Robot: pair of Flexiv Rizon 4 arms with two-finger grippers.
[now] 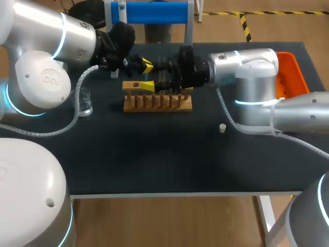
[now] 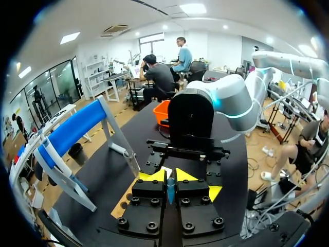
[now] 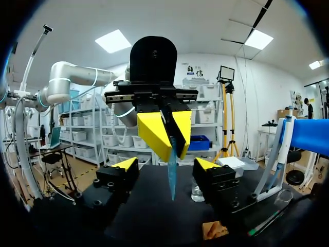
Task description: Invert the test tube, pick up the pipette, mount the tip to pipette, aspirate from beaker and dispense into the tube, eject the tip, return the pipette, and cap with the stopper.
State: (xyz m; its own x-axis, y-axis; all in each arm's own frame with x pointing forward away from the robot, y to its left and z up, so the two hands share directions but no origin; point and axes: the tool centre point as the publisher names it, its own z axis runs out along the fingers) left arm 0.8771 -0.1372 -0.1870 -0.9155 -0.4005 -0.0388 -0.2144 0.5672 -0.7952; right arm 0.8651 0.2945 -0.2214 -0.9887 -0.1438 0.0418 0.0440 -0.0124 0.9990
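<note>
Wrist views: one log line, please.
left gripper shut on blue translucent tapered tube | right gripper open, tube between fingers, untouched

Dark matte table (image 1: pixel 154 164) with a pale front edge, standing on a wood-toned floor (image 1: pixel 169 221). Striped yellow-and-black floor tape (image 1: pixel 245 24) lies past the table's far edge. Ahead of the left gripper (image 2: pixel 169 180): white walls (image 2: pixel 221 43), a bright far window (image 2: pixel 153 45), glazed partitions (image 2: pixel 51 85) off to one side, and recessed ceiling lights (image 2: pixel 194 8) overhead. Ahead of the right gripper (image 3: pixel 165 167): a white back wall (image 3: pixel 257 87), storage shelving (image 3: pixel 205 110) against it, and two lit ceiling panels (image 3: pixel 120 41) above.
</note>
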